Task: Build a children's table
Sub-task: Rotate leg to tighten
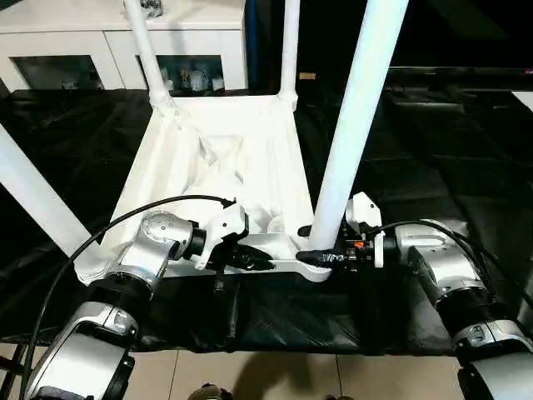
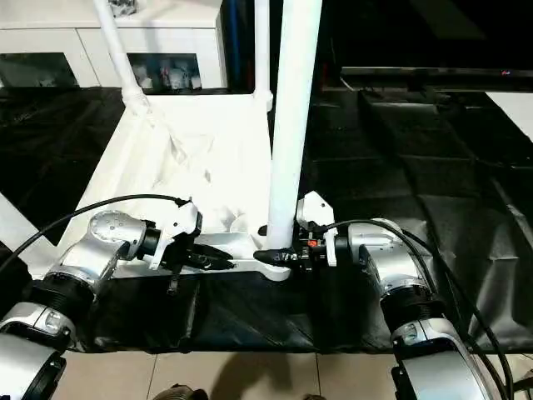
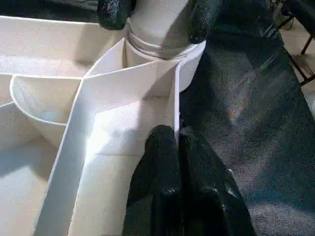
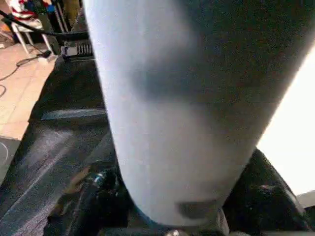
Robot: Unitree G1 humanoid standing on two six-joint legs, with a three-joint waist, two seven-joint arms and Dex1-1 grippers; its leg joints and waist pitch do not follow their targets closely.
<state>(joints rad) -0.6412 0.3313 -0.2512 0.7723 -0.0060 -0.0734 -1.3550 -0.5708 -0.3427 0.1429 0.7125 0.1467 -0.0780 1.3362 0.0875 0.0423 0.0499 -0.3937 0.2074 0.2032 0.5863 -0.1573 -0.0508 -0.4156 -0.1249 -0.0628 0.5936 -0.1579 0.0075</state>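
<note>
The white tabletop [image 1: 225,158] lies upside down on a black cloth, ribs facing up. Legs stand in its far left socket [image 1: 146,50] and far right socket [image 1: 289,50]. Another leg [image 1: 33,196] slants up from the near left corner. The near right leg [image 1: 354,117] rises from its corner socket [image 3: 162,39]. My right gripper [image 1: 315,244] is shut on that leg's base, one finger on each side. The leg [image 4: 182,108] looms close in the right wrist view. My left gripper [image 3: 176,142] is shut on the tabletop's thin near rim wall, just left of that socket.
A white cabinet [image 1: 108,42] with glass doors stands behind the work. The black cloth [image 1: 416,150] spreads wide to the right and left of the tabletop. Tiled floor [image 1: 275,375] shows below the cloth's near edge.
</note>
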